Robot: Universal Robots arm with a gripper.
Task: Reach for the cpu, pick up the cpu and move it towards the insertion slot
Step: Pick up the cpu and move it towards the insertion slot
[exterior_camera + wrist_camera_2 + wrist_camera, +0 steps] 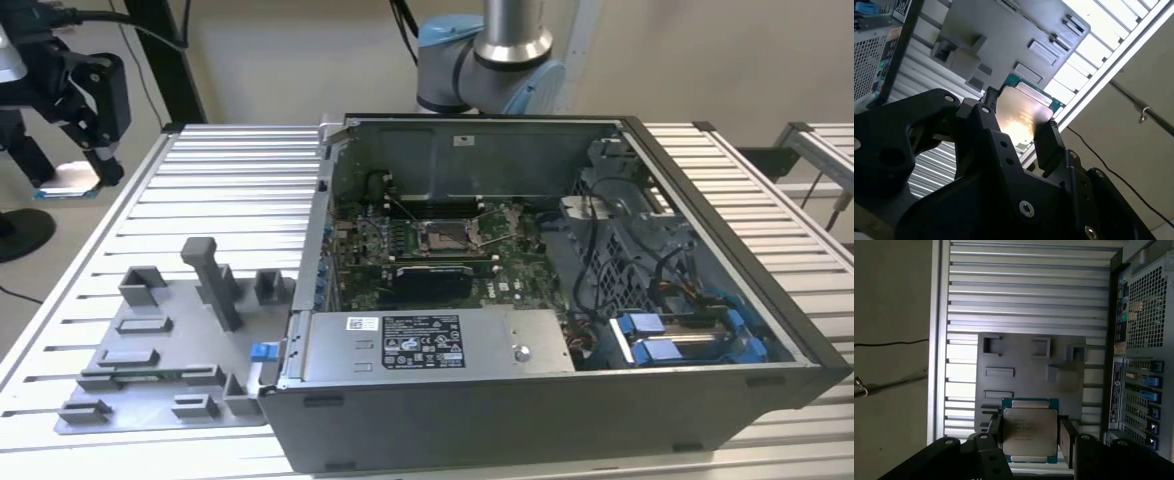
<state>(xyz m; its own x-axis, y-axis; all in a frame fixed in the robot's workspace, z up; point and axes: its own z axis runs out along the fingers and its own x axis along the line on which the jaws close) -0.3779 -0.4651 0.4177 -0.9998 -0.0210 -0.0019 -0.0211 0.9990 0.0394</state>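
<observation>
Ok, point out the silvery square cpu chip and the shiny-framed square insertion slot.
cpu chip (1030,432): first wrist view, middle of its metal top.
insertion slot (441,238): exterior view, its dark centre.

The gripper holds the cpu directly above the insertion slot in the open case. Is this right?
Not quite. The gripper holds the cpu, but not above the insertion slot: the exterior view shows it far to that view's left of the open case, by the table's edge.
</observation>
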